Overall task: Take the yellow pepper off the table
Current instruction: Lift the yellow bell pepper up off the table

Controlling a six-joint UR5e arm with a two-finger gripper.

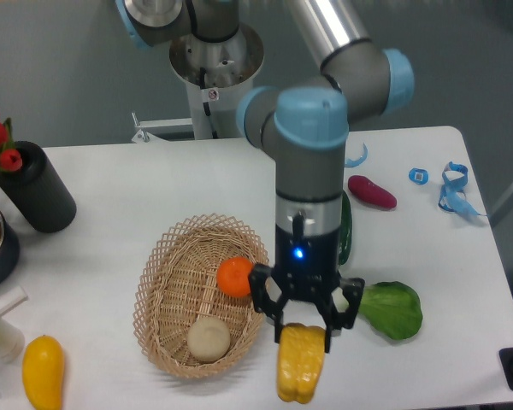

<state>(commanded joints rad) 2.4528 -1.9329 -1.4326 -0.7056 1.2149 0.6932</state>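
The yellow pepper [300, 366] is blocky and lobed and is held up in my gripper, well above the front edge of the white table [462, 256], just right of the basket. My gripper [303, 331] slants down over it. Its two black fingers sit on either side of the pepper's top and appear closed on it. The pepper's base no longer touches the table.
A wicker basket [167, 295] left of the gripper holds an orange [235, 277] and a beige ball [209, 339]. A green leafy vegetable [395, 309] lies to the right. A dark green vegetable [346, 231], a purple eggplant [372, 191], a smooth yellow fruit [43, 370] and a black vase [38, 190] are around.
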